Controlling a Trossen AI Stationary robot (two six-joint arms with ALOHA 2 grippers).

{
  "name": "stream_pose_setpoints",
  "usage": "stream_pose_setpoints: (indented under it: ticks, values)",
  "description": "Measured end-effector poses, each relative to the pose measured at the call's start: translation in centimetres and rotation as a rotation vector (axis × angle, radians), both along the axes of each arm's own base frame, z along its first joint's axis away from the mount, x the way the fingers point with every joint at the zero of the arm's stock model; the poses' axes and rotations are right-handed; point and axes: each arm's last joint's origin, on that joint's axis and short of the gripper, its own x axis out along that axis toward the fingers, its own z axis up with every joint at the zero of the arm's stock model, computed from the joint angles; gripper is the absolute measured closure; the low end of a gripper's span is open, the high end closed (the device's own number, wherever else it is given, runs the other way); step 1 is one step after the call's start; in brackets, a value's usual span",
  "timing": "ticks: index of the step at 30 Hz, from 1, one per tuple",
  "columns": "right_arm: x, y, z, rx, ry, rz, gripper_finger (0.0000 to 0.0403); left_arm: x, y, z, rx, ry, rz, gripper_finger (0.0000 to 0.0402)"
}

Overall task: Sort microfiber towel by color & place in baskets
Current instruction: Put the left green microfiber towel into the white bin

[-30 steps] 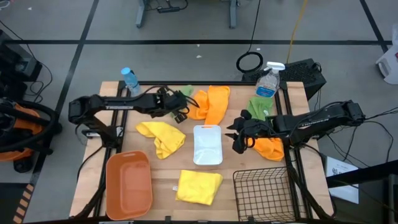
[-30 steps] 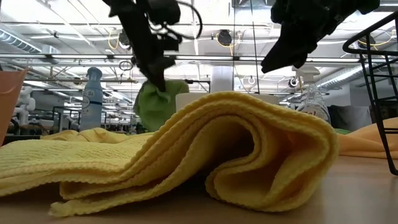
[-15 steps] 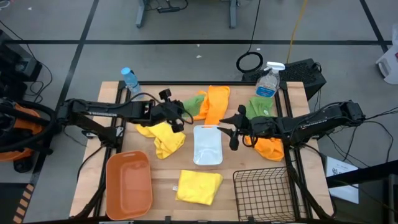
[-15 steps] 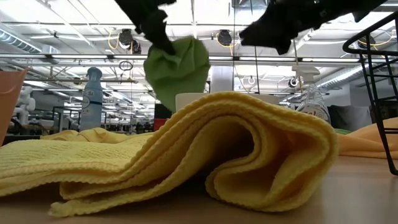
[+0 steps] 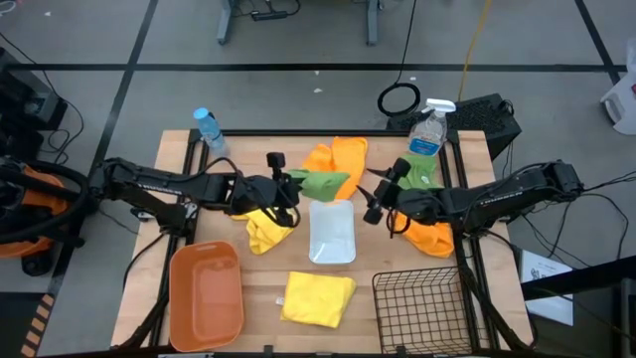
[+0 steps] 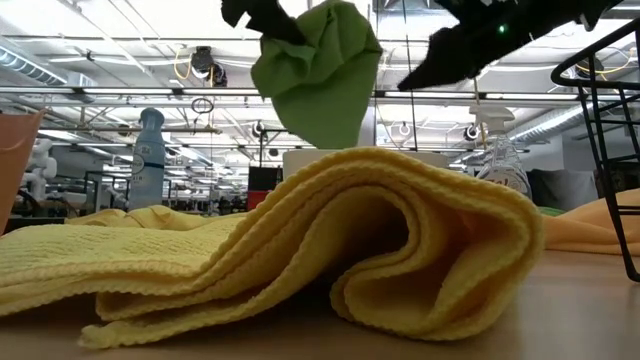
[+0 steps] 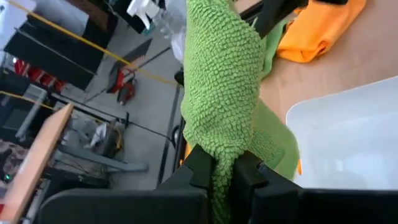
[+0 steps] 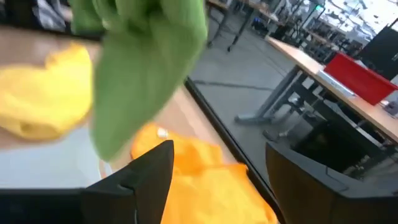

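Observation:
My left gripper is shut on a green microfiber towel, held in the air just past the far edge of the white bin; in the low view the towel hangs high above the table. My right gripper is open and hovers right of the green towel, touching nothing. The orange tub and the black wire basket stand along the near edge. Yellow towels, orange towels and a second green towel lie on the table. My left gripper pinches a bunched part of the green towel between its two fingers, coming about level from the table's left. The towel is lifted clear of the table. Its free part hangs slack below and beyond the fingers.
Two clear bottles stand by the far edge, a water bottle on the left and a spray bottle on the right. The nearest yellow towel fills the low view. Bare wood shows between the tub and the wire basket.
My left gripper has carried the green towel up off the table and toward the right and near side, from the far-left part toward the white bin; the towel now hangs clear. My right gripper has moved a little toward the far edge, closer to the green towel.

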Motion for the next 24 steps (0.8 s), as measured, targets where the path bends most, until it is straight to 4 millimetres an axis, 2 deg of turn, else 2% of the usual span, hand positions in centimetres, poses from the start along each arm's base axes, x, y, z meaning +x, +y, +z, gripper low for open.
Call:
stream_pose_setpoints:
  ticks: [5, 11, 16, 20, 24]
  values:
    - [0.8, -0.2, -1.1, -0.013, 0.043, -0.007, 0.0156, 0.1, -0.7, 0.3, 0.027, -0.016, -0.059, 0.0379]
    - [3.1, 1.0, -2.7, -0.167, 0.110, 0.089, 0.0156, 0.3, -1.0, 0.6, 0.025, -0.047, -0.069, 0.0379]
    - [4.1, 3.0, -1.9, -0.323, 0.030, 0.163, 0.0156, 0.2, -1.0, 0.5, 0.019, -0.045, -0.068, 0.0379]
    - [3.9, 4.3, -0.4, -0.413, -0.046, 0.148, 0.0156, 0.2, -1.0, 0.4, -0.005, -0.042, -0.058, 0.0379]
    - [3.4, 5.7, 0.2, -0.468, -0.056, 0.152, 0.0154, 0.1, -1.0, 0.2, -0.022, -0.033, -0.050, 0.0379]
